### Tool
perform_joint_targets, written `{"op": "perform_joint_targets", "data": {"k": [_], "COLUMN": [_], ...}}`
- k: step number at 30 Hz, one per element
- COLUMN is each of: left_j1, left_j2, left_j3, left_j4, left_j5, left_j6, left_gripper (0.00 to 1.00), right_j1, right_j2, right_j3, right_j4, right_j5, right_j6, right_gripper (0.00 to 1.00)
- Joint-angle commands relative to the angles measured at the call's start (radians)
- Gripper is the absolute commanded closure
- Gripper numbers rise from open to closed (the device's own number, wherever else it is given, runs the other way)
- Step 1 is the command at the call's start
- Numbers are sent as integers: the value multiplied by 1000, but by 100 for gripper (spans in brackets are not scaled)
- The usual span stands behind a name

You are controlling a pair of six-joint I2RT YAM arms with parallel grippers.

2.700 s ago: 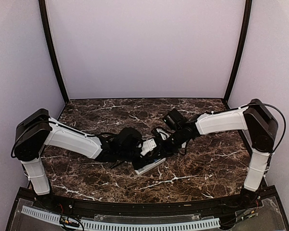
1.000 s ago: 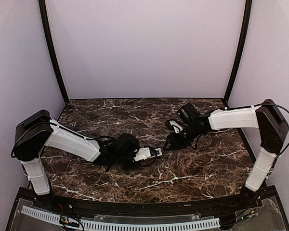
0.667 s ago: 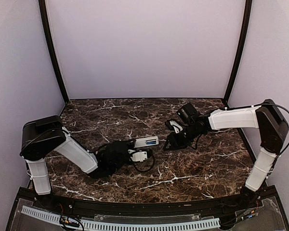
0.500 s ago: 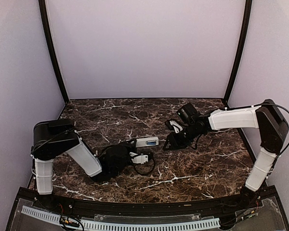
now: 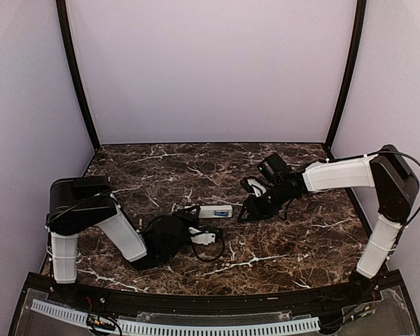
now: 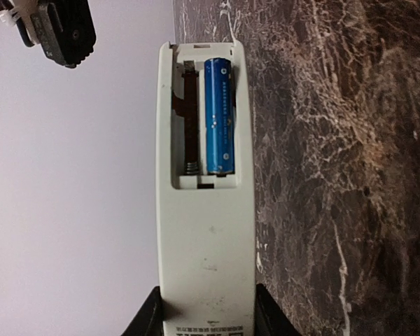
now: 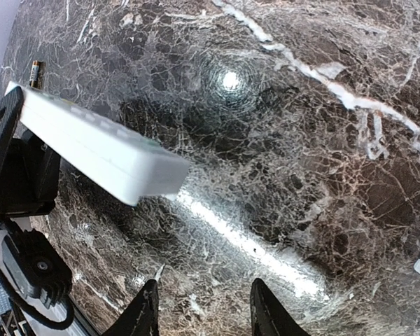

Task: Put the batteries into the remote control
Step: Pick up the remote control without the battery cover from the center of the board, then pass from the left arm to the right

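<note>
Here the left gripper point(image 6: 206, 316) pinched the remote point(image 6: 204, 210) by its plain end, a finger on each long edge. It seemed to hold the remote clear of the table point(image 5: 294, 245), about mid-table. In the top view the remote's long axis ran left to right. The held end lay toward the left arm and the recess end pointed at the right gripper point(image 7: 203, 308), which hung near that free end without touching it. The right jaws were spread with nothing between them, aimed down at bare marble.

The open back faced the left wrist camera. One battery point(image 6: 219, 115) sat in the recess, lengthwise along the remote. The slot point(image 6: 185, 115) beside it was bare, its spring showing at the inner end. By my reading the task was half done, and the next move turned on that bare slot. It ran parallel to the remote's axis, so a second cell would have to go in lengthwise.

In the right wrist view a thin stick point(image 7: 33, 68) with a yellowish tip lay on the table past the remote's held end, well apart from the right jaws. It may have been the other battery, but it was too small to be sure. The right arm was the free one, though the remote stood between its jaws and the stick.
</note>
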Motion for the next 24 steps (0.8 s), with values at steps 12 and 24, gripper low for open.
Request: {"op": "perform_joint_targets", "data": {"k": [12, 24], "left_j1": [-25, -25], "left_j2": [60, 79], "left_j3": [-44, -40], "left_j4": [216, 188], "left_j5": [22, 8], "left_j6": [205, 114], "left_gripper": [100, 100], "right_j1": [-6, 135], "right_j2": [-12, -83], "right_j3": [-2, -162], "right_j4": [41, 437], "right_j5": [-15, 96], "right_j6": [-36, -336], "right_gripper": [57, 58]}}
